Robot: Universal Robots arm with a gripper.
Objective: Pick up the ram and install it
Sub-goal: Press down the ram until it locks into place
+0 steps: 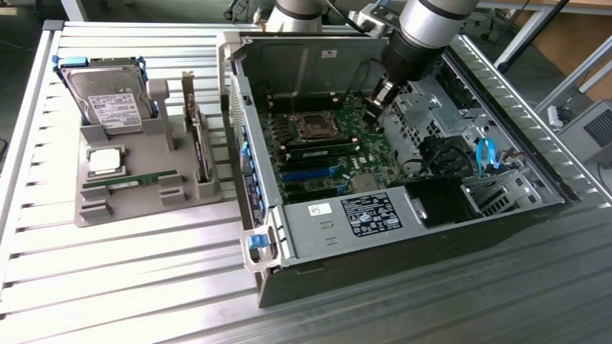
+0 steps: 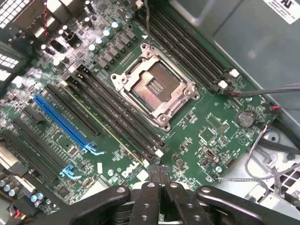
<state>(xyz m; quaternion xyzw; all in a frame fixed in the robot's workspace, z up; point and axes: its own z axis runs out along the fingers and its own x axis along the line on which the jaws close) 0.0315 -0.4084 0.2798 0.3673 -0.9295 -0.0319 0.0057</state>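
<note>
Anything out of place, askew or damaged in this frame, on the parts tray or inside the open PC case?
Nothing looks damaged or spilled. One ram stick stands on edge in the grey tray; another sits level in a motherboard slot beside the empty CPU socket. The gripper, shut and holding nothing, hangs over the motherboard.

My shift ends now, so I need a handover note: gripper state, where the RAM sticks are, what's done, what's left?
Gripper: shut, holding nothing, over the motherboard inside the open PC case.
RAM: one stick stands in a slot beside the empty CPU socket; the other stick stands on the grey holder outside the case.
Done: one stick in a slot; whether it is latched, cannot tell.
Left: the stick on the holder, not picked up.
</note>
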